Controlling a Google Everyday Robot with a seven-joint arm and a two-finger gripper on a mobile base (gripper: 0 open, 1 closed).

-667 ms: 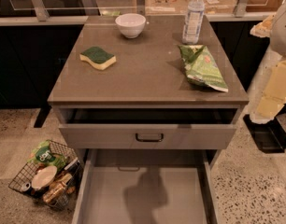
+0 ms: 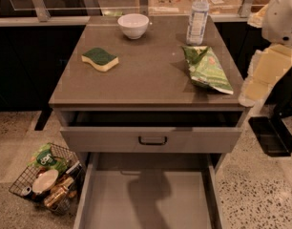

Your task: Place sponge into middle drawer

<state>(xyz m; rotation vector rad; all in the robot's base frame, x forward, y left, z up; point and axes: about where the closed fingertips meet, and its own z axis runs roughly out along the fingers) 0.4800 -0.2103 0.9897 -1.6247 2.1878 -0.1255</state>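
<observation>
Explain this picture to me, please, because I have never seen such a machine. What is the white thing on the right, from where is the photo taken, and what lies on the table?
There is only one camera. It looks down on the table from the front; where it is mounted I cannot say.

The white and pale yellow shape on the right is the robot's arm. Its gripper seems to be the pale lower end, hanging beside the table's right edge. It touches nothing on the table.

On the table lie a sponge at the left, a white bowl behind it, a bottle and a green bag at the right.

Below the top, a drawer with a handle is a little open. Under it the middle drawer is pulled far out. The sponge should go there. A basket stands on the floor.
</observation>
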